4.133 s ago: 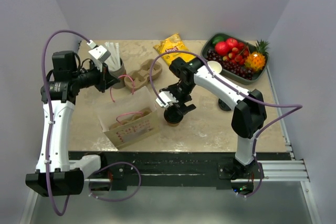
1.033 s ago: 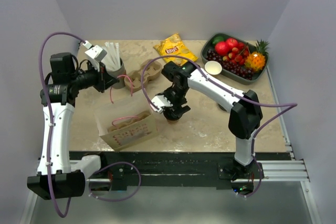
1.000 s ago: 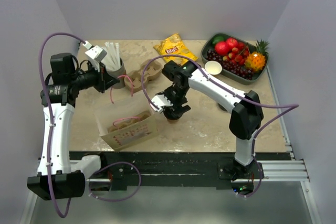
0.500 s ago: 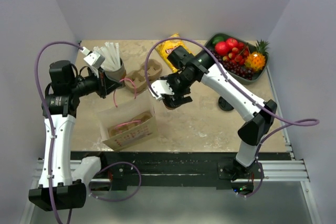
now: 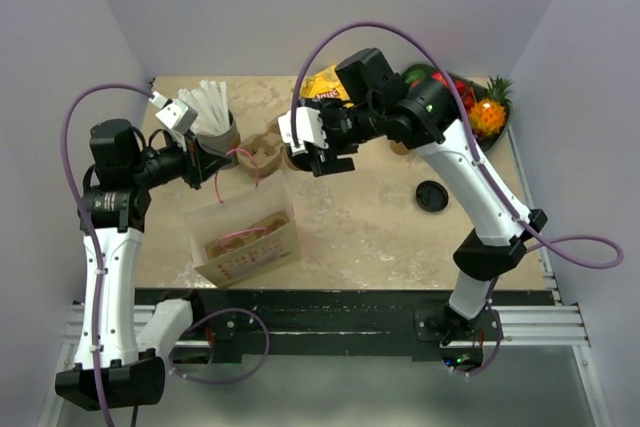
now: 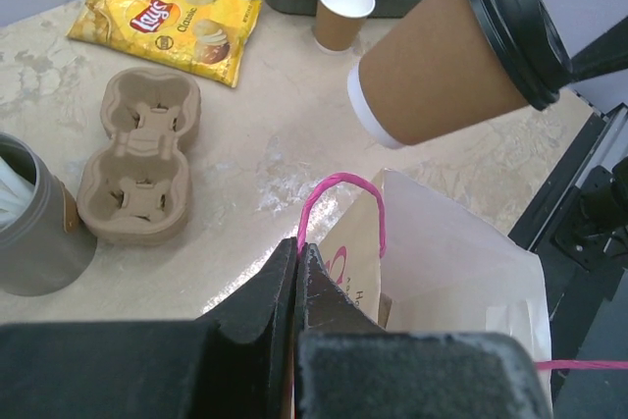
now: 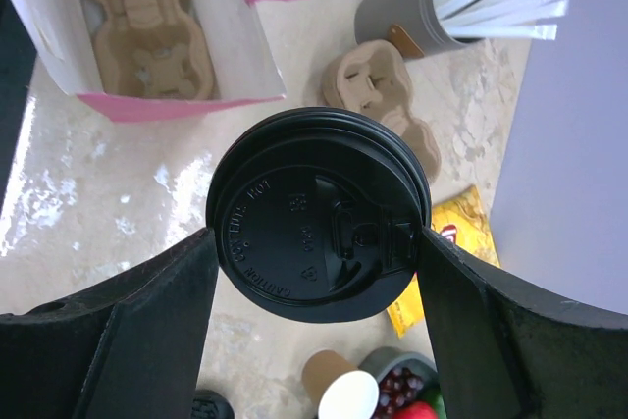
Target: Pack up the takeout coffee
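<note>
The takeout coffee (image 6: 442,56), a tan cup with a black lid (image 7: 319,213), hangs in the air, tilted, with my right gripper (image 7: 316,233) shut on it around the lid. In the top view that gripper (image 5: 320,147) is above the table, just right of the paper bag (image 5: 250,252) and higher than its mouth. My left gripper (image 6: 297,247) is shut on the bag's pink handle (image 6: 339,193) and holds the mouth open. A cardboard carrier (image 7: 137,22) lies inside the bag.
A second cardboard carrier (image 5: 275,142) lies behind the bag, next to a grey cup of straws (image 5: 215,122). A chips bag (image 6: 167,17), a lidless tan cup (image 6: 343,9) and a fruit tray (image 5: 480,112) are at the back. A loose black lid (image 5: 431,195) lies to the right.
My right arm has lifted the coffee off the table and carried it up, back and left toward the bag. My left gripper has kept the handle and held the bag about as it was.
</note>
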`<state>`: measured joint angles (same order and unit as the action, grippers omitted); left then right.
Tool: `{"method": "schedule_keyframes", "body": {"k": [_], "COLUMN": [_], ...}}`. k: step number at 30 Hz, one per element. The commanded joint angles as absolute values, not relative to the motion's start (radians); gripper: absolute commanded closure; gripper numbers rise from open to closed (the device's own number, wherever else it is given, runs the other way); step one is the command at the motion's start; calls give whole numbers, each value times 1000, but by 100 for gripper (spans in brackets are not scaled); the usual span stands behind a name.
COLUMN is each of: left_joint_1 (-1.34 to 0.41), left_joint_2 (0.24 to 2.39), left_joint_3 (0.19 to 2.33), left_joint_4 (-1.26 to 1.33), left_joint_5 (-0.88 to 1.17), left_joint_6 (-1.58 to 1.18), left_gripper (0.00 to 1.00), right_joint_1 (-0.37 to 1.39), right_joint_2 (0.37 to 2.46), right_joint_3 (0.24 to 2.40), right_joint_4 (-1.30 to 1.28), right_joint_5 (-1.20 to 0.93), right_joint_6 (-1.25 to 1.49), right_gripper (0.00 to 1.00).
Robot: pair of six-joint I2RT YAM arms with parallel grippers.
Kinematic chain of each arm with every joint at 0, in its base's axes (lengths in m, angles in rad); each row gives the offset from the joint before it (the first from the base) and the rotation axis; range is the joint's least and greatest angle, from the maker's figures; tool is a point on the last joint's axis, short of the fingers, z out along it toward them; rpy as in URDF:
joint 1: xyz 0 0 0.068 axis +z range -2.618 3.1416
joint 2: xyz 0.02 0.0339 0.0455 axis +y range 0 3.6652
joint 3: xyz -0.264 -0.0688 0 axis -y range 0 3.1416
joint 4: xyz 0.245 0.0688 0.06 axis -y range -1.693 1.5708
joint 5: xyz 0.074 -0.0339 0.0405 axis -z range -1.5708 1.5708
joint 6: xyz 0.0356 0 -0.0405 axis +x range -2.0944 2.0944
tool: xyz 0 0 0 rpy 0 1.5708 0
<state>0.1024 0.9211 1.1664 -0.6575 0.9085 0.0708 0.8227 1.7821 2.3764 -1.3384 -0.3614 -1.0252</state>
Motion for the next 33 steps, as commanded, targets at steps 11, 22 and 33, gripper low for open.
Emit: {"method": "schedule_keyframes", "body": {"k": [11, 22, 33], "left_joint_1": [91, 94, 94], "left_joint_2": [831, 778, 716], "left_joint_3": [1198, 1216, 1151], "left_joint_4": [-561, -474, -451], "left_joint_5": [900, 965, 1063], "left_joint_6": [14, -221, -290], "left_gripper": [100, 100, 100], "right_joint_1": [968, 1166, 1250], "right_joint_2": [1664, 1652, 1648], "right_joint_3": [2418, 2332, 2203], "right_joint_4": [-1197, -1157, -1138], "right_joint_5": [-393, -322, -167], "right_joint_6": [-770, -690, -710], "right_gripper": [100, 100, 100]}}
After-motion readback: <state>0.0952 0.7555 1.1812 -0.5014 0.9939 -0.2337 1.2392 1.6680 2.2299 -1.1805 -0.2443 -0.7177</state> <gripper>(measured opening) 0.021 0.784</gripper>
